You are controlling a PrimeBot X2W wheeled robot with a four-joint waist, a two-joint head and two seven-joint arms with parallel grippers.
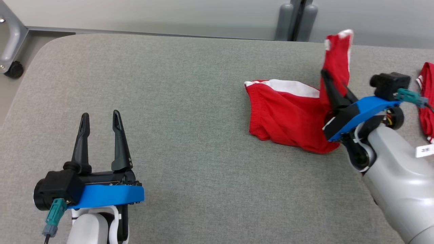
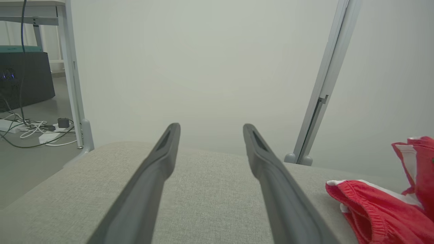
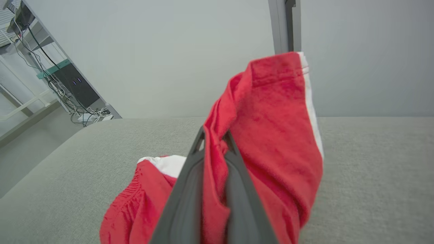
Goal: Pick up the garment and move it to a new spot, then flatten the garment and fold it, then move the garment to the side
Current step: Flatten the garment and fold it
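Head view, red shorts [image 1: 288,112] at right of frame on a grey padded surface [image 1: 176,84], one part lifted, right claw [image 1: 325,76] clamped on it, left claw [image 1: 100,117] apart at lower left

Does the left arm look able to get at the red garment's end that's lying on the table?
Probably yes. Only bare table lies between the left arm, jaws open, and the red garment; the right arm pinches its far, lifted part in its jaws.
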